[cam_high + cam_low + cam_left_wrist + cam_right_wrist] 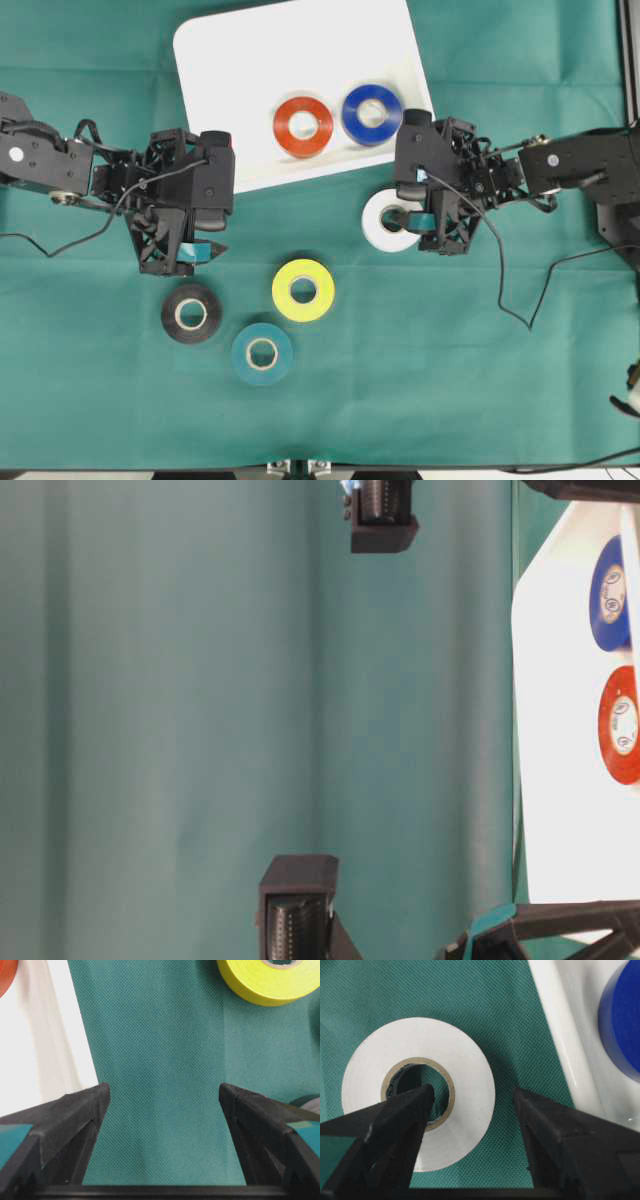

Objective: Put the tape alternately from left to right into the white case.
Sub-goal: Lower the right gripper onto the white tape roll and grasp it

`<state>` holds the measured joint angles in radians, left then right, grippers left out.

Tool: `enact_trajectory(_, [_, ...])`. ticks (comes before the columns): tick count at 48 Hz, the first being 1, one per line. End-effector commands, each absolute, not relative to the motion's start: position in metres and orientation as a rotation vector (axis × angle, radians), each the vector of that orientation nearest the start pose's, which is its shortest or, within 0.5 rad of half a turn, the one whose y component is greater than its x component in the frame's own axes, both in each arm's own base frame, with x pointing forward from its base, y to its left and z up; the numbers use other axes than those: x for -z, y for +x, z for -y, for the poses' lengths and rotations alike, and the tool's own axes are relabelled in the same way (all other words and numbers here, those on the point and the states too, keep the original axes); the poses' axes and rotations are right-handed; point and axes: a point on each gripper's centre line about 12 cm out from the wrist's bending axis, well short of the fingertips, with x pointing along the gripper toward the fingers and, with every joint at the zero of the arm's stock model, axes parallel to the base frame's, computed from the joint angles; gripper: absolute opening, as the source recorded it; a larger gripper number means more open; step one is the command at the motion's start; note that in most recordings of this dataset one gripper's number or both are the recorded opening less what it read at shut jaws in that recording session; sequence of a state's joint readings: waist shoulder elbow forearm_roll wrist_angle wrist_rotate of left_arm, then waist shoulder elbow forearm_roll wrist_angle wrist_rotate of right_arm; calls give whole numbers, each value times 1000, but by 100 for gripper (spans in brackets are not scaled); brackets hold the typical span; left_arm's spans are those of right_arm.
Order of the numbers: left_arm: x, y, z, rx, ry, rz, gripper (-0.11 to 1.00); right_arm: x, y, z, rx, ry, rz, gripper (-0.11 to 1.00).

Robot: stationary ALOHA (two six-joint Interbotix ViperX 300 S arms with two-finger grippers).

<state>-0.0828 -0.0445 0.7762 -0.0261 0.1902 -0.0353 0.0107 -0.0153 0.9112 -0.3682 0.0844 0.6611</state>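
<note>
Straddling the white roll [417,1092] with our right gripper [472,1105] — jaws open, one finger in its core; left gripper [162,1105] open over cloth [450,350]. Red [303,127] and blue [372,113] lie in the case [230,70] — black [191,313], yellow [303,290], teal [262,353] outside.

Nothing legible appears anywhere: the pale cores of the blue roll [612,593] and red roll [624,725] carry small dark printed marks, but they are too tiny and blurred to read.

Partly hidden rolls and cropped edges

The right gripper [408,219] covers part of the white roll [381,226] beside the white case [215,60]; the case's far edge and the blue roll [623,1040] run out of frame.
</note>
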Motion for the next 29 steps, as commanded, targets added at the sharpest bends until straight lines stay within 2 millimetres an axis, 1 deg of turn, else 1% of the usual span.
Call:
enact_trajectory(1, [-142, 342, 28, 51, -25, -894, 66, -102, 314, 1, 159, 251, -941, 72])
enact_trajectory(3, [-142, 342, 28, 51, -25, -894, 66, -102, 314, 1, 161, 250, -944, 68])
enact_trajectory(5, [-142, 342, 28, 52, -23, -894, 66, -102, 315, 1, 161, 250, -942, 63])
enact_trajectory(7, [-142, 342, 28, 51, -25, -894, 66, -102, 315, 1, 161, 250, -943, 53])
enact_trajectory(9, [-143, 342, 28, 51, -25, -893, 66, -102, 315, 1, 161, 250, -942, 40])
enact_trajectory(11, [-142, 342, 28, 51, -25, -896, 66, -104, 315, 1, 159, 249, -938, 31])
enact_trajectory(12, [-143, 342, 28, 51, -25, -893, 66, -104, 315, 1, 160, 250, -938, 28])
enact_trajectory(24, [-142, 342, 28, 51, -25, -894, 66, -116, 316, 1, 155, 255, -898, 28])
enact_trajectory(29, [-142, 342, 28, 52, -23, -896, 66, -125, 317, 1, 147, 255, -868, 28])
